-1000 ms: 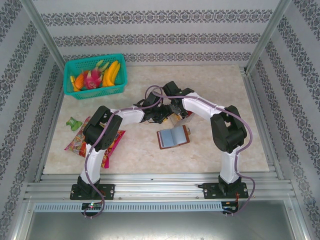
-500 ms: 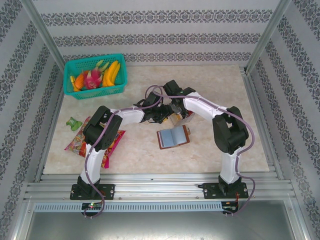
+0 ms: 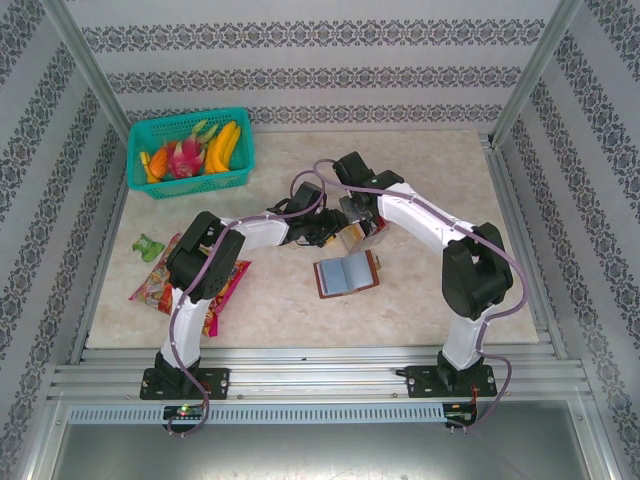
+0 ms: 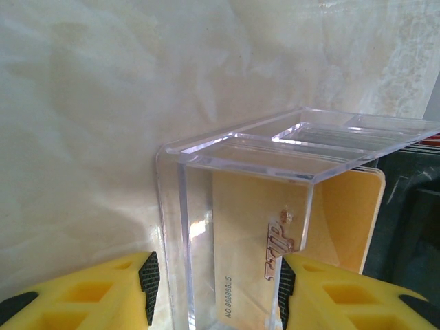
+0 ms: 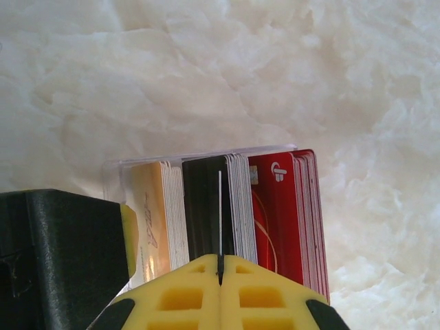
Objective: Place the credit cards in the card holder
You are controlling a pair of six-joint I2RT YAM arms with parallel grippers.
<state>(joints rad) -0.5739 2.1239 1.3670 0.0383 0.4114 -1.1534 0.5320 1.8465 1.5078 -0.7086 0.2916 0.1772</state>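
Note:
The credit cards [image 5: 275, 213] stand upright in a clear slotted stand [image 4: 240, 148], in tan, black and red groups. My right gripper [image 5: 220, 265] hangs over the black group, shut on one card [image 5: 220, 206] that I see edge-on as a thin white line. My left gripper [image 4: 216, 285] has its pads [image 4: 148, 282] against both sides of the stand, with a tan card [image 4: 247, 254] behind the clear wall. In the top view both grippers meet at the stand [image 3: 362, 238]. The brown card holder [image 3: 347, 273] lies open just in front of it.
A teal basket of fruit [image 3: 190, 152] stands at the back left. A colourful snack packet [image 3: 190, 285] and a small green object [image 3: 150, 246] lie by the left arm. Bare marble table [image 3: 440, 180] stretches to the right and back.
The right gripper's jaws have closed onto one card in the stand. The right arm's elbow has swung out to the right. The left arm has held still.

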